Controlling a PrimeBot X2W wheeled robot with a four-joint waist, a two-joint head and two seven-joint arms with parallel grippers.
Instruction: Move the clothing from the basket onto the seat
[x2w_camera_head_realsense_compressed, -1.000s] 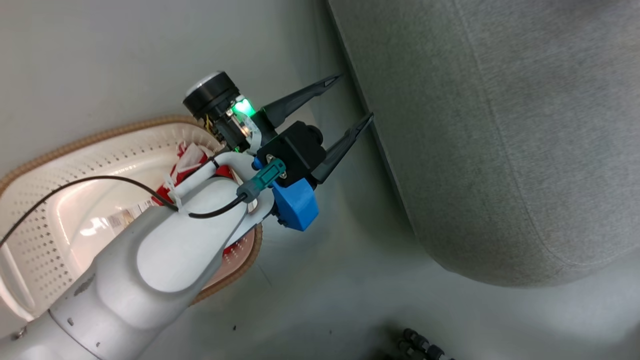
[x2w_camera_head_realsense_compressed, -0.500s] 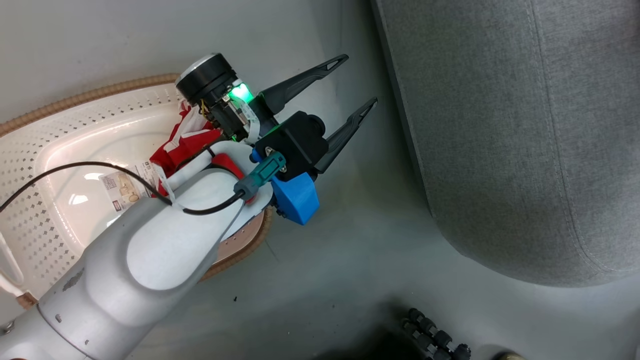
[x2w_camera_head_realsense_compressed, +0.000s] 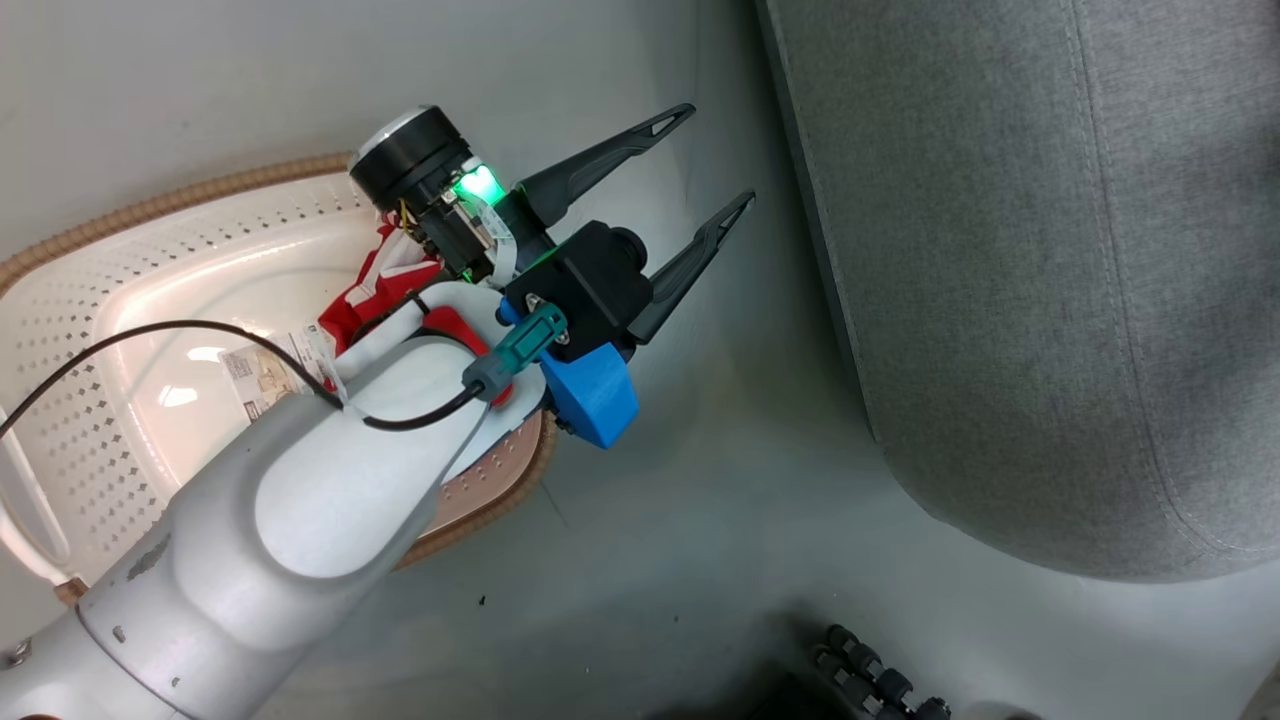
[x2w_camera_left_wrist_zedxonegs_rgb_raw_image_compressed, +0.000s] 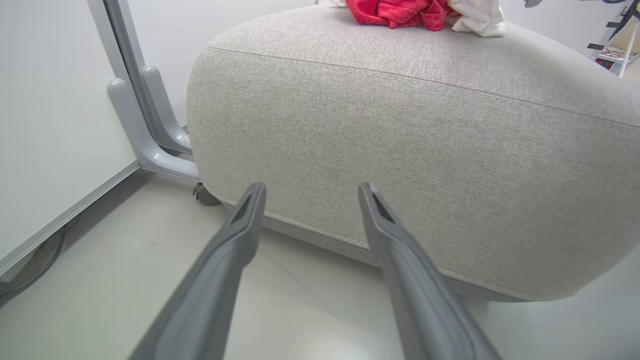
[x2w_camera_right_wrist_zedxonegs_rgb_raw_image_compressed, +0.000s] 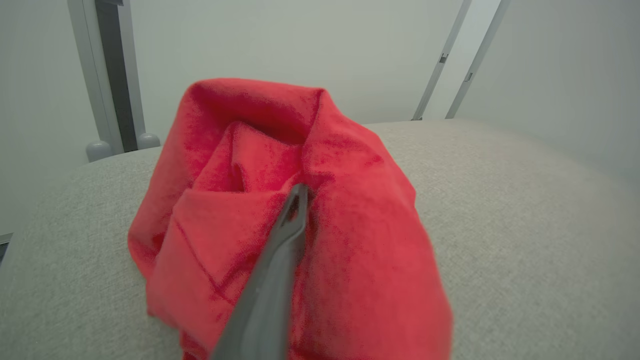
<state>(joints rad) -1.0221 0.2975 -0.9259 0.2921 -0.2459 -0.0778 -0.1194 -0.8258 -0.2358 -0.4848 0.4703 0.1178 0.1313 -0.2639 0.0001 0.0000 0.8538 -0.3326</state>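
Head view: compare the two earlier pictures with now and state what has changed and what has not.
The camera turned, not the things: the seat now lies further right and more of the basket shows. The right gripper, out of this view, is now at a red garment on the seat. The left gripper stays wide open and empty above the floor between basket and seat; the clothing stays in the basket.

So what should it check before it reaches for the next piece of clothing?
1. Left gripper open, empty: ok.
2. Red garment lying on the seat: ok.
3. Right gripper released that garment: not yet; cannot tell if it is opening, cloth hides one finger.
4. Basket emptied: not ok; striped red clothing lies inside.
5. Left gripper aimed at the basket: not ok; it faces the seat.
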